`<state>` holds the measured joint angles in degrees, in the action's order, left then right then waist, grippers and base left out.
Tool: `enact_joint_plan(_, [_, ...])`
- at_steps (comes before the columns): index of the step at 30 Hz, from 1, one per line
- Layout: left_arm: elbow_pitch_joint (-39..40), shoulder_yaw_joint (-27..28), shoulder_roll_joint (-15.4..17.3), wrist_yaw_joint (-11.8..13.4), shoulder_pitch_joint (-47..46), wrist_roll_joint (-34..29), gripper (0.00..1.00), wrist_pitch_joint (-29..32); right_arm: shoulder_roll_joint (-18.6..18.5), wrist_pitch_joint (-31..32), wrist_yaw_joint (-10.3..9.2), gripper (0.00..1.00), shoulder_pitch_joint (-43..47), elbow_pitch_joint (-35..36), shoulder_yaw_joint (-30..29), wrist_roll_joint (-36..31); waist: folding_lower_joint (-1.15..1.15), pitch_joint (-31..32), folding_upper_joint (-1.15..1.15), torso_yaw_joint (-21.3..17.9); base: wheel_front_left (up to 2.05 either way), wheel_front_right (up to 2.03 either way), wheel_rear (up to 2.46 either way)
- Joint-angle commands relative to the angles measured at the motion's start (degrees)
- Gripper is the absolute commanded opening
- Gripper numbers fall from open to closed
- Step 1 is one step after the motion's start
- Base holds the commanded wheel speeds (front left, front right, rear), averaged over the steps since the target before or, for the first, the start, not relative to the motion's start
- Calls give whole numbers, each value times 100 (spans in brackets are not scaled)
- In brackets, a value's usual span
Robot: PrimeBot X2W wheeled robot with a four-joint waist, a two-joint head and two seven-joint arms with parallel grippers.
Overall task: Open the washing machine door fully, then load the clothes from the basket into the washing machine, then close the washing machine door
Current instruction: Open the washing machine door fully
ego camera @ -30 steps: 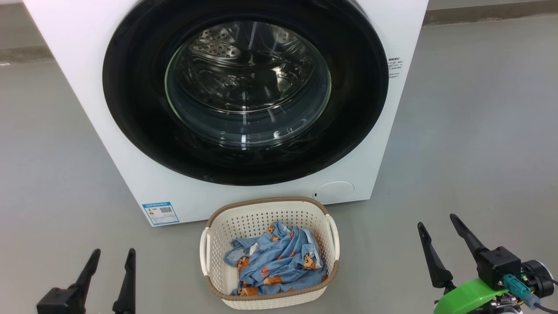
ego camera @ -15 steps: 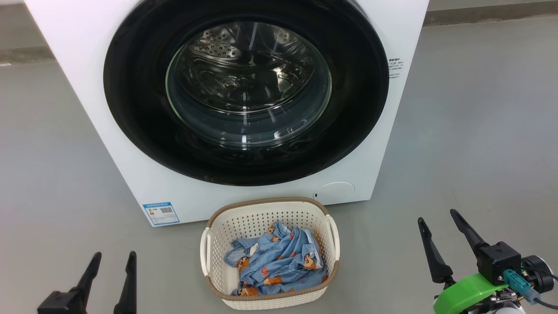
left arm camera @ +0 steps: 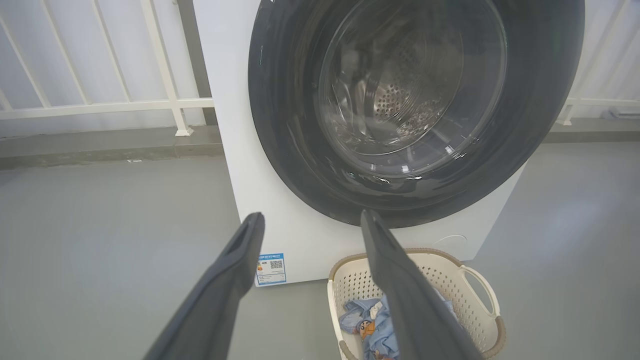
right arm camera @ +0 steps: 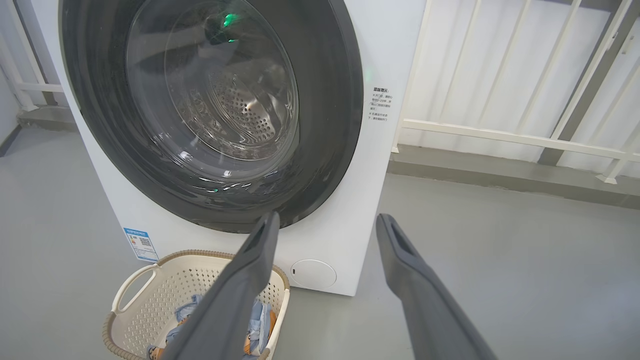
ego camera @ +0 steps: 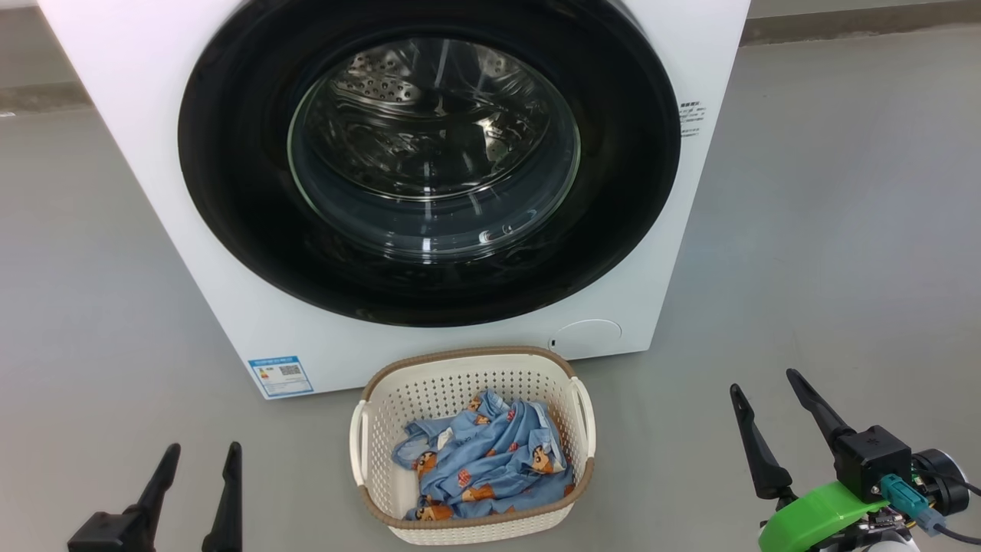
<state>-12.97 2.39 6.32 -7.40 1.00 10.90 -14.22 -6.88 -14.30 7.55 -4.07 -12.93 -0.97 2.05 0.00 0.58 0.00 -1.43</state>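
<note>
Currently the washing machine door [ego camera: 230,153] is seen shut against the white washing machine [ego camera: 130,92], with the drum [ego camera: 383,88] visible through its glass. The basket [ego camera: 467,355] is placed on the floor [ego camera: 843,230] just before the machine, and the clothes [ego camera: 483,460] are crumpled inside it. The left gripper [ego camera: 203,448] and the right gripper [ego camera: 764,381] are held apart from the basket, fingers spread wide, nothing gripped

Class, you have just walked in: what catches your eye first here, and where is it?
The washing machine door, a glossy black ring round clear glass, is shut and dominates the washing machine up top. Below it on the grey floor sits the basket of blue bear-print clothes. The left tool and right tool stand open at the lower corners.
</note>
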Motion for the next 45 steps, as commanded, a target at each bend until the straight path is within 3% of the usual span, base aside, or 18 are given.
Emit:
enact_joint_plan(1, [122, 180, 99, -9, -157, 15, 100, -78, -29, -70, -6, 100, -204, 125, 122, 33, 0, -1, 0, -4, 10, 10, -20])
enact_joint_plan(28, [230, 407, 9, -9, -201, -42, 100, -78, -15, -70, -6, 100, -191, 120, 131, 72, 0, -20, 0, -51, 83, 83, -167])
enact_joint_plan(45, [200, 382, 7, -9, -184, -26, 100, -78, -17, -70, -6, 100, -155, 177, 161, 114, 0, -11, 0, -43, 11, 11, -23])
